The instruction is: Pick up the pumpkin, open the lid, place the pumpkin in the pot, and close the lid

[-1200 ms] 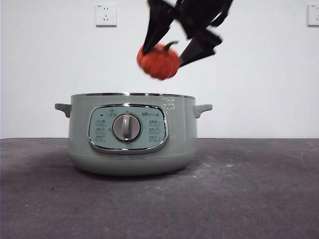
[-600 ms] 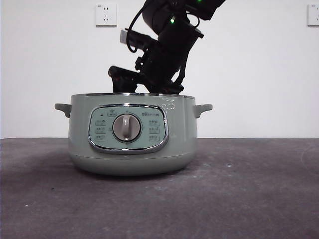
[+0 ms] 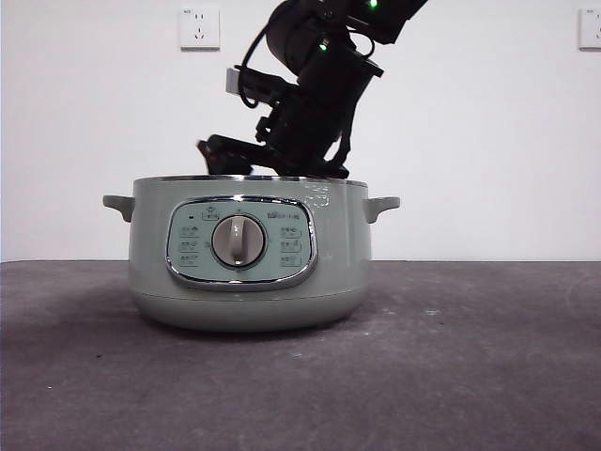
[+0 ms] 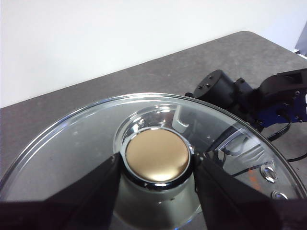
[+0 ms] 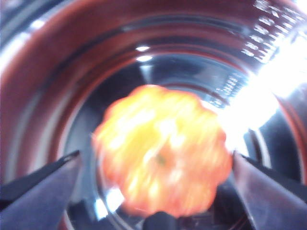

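The sage-green pot [image 3: 249, 254] stands lidless on the dark table. My right arm [image 3: 310, 103] reaches down into it from above, so its jaws are hidden behind the rim in the front view. In the right wrist view the right gripper [image 5: 156, 155] is open, jaws spread wide on either side of the blurred orange pumpkin [image 5: 163, 153], which is inside the pot's dark inner bowl [image 5: 48, 72]. My left gripper [image 4: 156, 165] is shut on the knob [image 4: 157, 154] of the glass lid [image 4: 72, 148] and holds it in the air, out of the front view.
Two white wall sockets [image 3: 199, 27] are on the wall behind. Through and past the lid, the left wrist view shows black and blue arm hardware [image 4: 268, 96] on the grey table [image 4: 144, 76]. The pot's side handles [image 3: 117, 204] stick out.
One second ago the right gripper held the pumpkin above the pot. It has since gone down into the pot, and its jaws now stand apart from the pumpkin.
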Controlling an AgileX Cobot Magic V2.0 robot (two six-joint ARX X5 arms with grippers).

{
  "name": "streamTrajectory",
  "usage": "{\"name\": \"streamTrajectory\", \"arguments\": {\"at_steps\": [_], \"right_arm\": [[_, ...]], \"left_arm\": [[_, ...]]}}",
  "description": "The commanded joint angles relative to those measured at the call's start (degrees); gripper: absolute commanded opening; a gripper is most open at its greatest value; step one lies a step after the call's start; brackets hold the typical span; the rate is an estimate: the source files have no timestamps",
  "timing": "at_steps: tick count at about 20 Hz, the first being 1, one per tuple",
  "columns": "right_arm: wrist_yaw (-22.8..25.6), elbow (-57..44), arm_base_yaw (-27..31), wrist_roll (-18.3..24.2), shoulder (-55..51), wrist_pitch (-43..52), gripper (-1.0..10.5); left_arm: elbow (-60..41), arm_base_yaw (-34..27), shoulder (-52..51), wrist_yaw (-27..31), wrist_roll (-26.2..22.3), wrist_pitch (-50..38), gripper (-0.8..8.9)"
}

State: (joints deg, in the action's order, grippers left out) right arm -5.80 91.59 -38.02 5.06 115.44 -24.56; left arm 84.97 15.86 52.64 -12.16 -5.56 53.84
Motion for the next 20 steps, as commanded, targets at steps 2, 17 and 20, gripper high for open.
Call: {"name": "streamTrajectory", "arguments": {"at_steps": [2, 17, 20], "right_arm": [[0.63, 2.27, 0.09, -1.11, -0.55, -1.01, 6.1], [13.44, 2.34, 3.06, -4.98, -46.60, -17.20, 6.0], [13.44, 2.34, 3.06, -4.98, -50.01, -18.91, 6.0]], "left_arm": [[0.98, -0.15, -0.68, -0.33, -0.26, -2.75, -0.08], [0.98, 0.98, 20.92, -4.76, -1.84, -15.50, -0.08], [0.98, 1.70, 23.85, -4.74, -2.29, -16.98, -0.08]]}}
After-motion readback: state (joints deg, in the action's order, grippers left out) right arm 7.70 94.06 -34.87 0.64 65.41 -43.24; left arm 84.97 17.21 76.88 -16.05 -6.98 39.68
